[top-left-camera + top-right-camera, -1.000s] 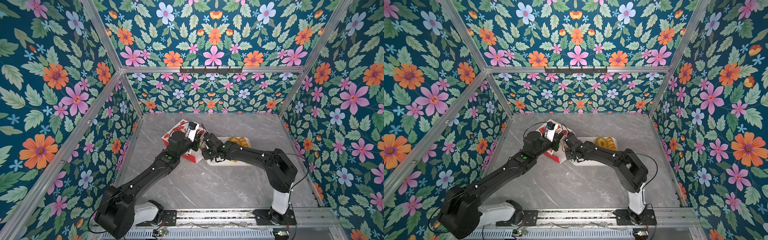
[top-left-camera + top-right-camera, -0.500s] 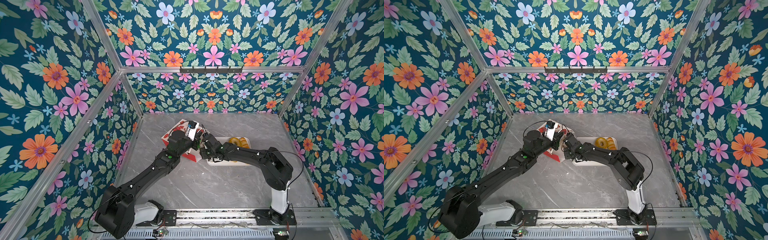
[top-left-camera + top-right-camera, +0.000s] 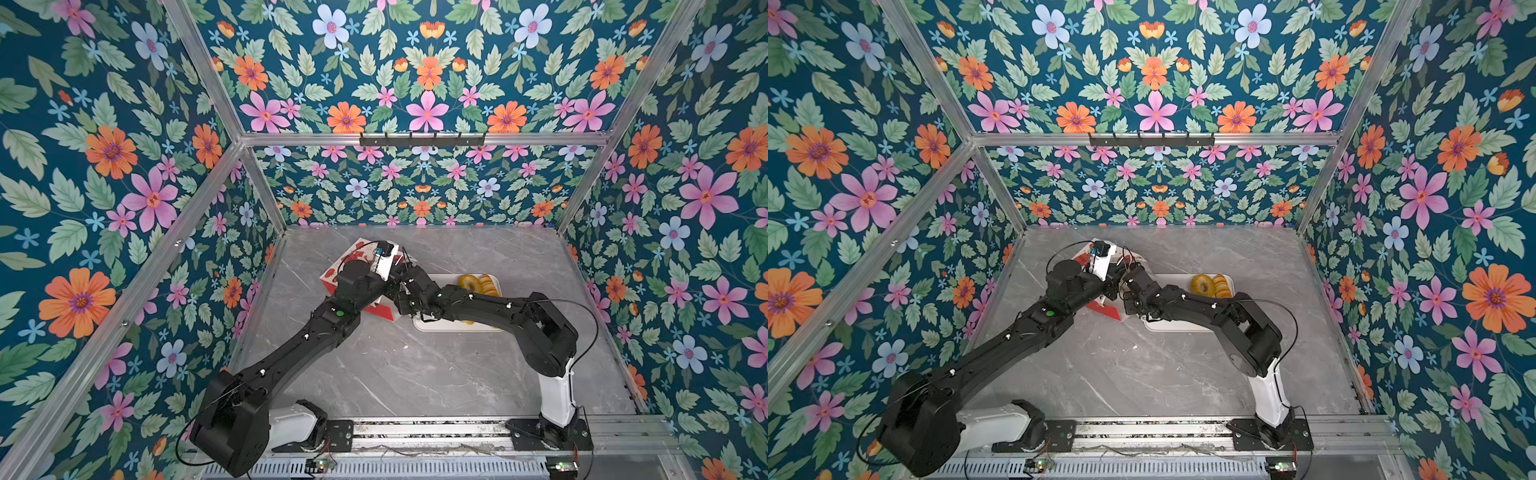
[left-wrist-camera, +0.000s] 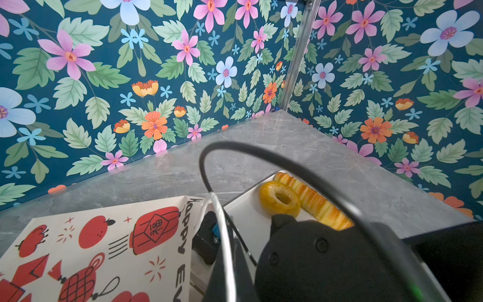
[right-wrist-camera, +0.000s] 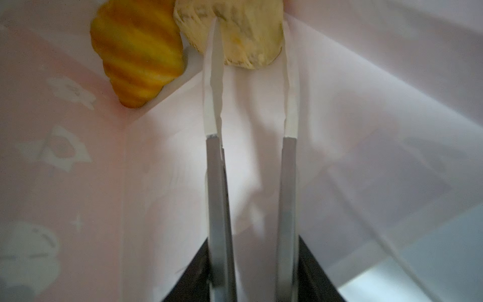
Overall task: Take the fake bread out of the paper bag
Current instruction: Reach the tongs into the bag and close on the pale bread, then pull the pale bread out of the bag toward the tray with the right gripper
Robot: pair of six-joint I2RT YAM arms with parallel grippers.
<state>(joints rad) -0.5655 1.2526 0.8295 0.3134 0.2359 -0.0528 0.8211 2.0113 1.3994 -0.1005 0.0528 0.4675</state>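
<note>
Your right hand [image 5: 251,23] is inside the bag [image 5: 366,117], fingers [image 5: 213,91] apart, tips at a bun [image 5: 248,47] beside a croissant [image 5: 138,52]; your left hand [image 3: 392,272] is closed.

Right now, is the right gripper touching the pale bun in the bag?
Cannot tell. The right wrist view shows the right gripper straddling the pale bun, one fingertip overlapping it, but neither contact nor gap.

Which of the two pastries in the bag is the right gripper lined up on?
The pale yellow pastry, at the tips of the right gripper; the glossy orange-striped croissant lies beside it, outside the jaws.
</note>
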